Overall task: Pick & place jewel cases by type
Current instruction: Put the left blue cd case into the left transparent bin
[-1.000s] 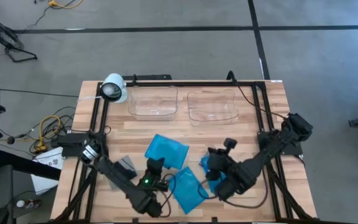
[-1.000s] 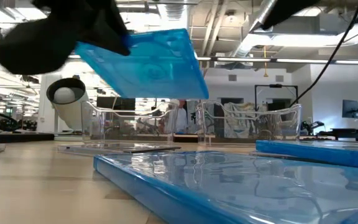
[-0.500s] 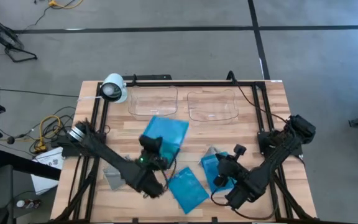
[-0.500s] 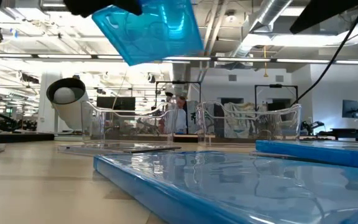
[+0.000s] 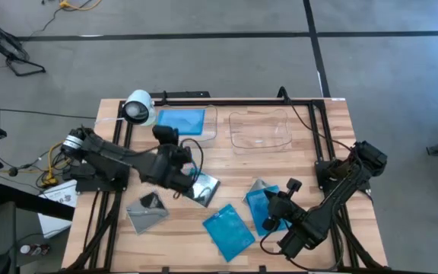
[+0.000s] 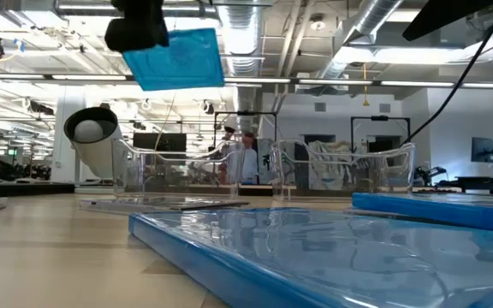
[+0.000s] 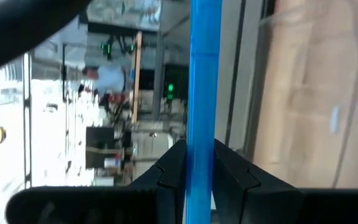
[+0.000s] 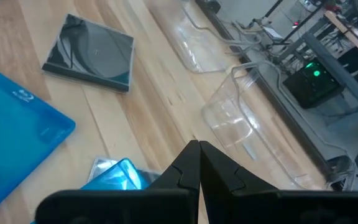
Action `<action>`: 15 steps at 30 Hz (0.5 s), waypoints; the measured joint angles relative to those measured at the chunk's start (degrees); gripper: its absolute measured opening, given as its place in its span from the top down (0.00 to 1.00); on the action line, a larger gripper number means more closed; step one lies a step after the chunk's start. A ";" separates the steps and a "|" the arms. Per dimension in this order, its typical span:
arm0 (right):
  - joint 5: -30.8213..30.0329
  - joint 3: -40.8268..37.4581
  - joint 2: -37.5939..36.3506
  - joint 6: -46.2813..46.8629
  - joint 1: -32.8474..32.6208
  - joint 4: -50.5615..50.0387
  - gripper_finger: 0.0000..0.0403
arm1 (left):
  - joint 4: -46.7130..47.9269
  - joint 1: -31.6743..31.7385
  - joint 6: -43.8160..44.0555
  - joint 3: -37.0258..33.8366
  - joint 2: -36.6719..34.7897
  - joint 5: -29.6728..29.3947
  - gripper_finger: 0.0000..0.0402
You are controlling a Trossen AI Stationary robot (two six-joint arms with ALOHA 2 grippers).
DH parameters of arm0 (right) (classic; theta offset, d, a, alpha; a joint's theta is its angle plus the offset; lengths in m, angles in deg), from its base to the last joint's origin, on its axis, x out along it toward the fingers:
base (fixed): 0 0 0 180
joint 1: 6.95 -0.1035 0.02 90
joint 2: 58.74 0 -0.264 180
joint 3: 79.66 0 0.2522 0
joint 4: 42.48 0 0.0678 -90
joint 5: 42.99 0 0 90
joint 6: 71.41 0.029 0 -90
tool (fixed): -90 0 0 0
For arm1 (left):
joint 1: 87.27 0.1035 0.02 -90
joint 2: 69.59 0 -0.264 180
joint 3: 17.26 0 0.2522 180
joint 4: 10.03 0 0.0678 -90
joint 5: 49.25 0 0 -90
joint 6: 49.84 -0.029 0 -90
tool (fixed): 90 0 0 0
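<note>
My left gripper (image 5: 170, 140) is shut on a bright blue jewel case (image 5: 182, 122) held high above the left clear tray (image 5: 204, 135); the low view shows the case (image 6: 178, 58) well above the table. My right gripper (image 5: 274, 215) is shut with nothing in it, over a blue case (image 5: 258, 207) that lies partly on a clear one (image 5: 260, 187). A silvery case (image 5: 204, 188), a grey case (image 5: 147, 209) and another blue case (image 5: 229, 232) lie flat on the wood. My left gripper pinches the blue case at its near-left edge (image 7: 202, 134) between its two fingers (image 7: 173, 168), one on each flat face. The fingers come roughly level from the table's near-left side. The case is lifted clear and tilted, edge-on to the wrist camera.
A white cylindrical camera (image 5: 139, 108) lies at the far left beside the left tray. A second clear tray (image 5: 261, 129) stands to the right of it. A black frame (image 5: 226, 99) runs along the table's far edge and sides.
My left gripper has carried the blue case up and toward the table's far edge, from among the cases to above the left tray; the silvery case beneath shows now. My right gripper has drawn back a little toward the near right, still shut.
</note>
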 joint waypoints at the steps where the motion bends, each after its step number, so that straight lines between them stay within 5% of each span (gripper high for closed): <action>1: -0.22 0.00 0.00 0.00 0.05 -0.01 1.00 | -0.23 1.18 -0.36 -0.49 0.00 -0.02 0.88; 15: -0.29 0.00 0.01 -0.48 0.74 -0.33 1.00 | -24.81 12.01 -27.46 -4.28 0.02 7.60 0.88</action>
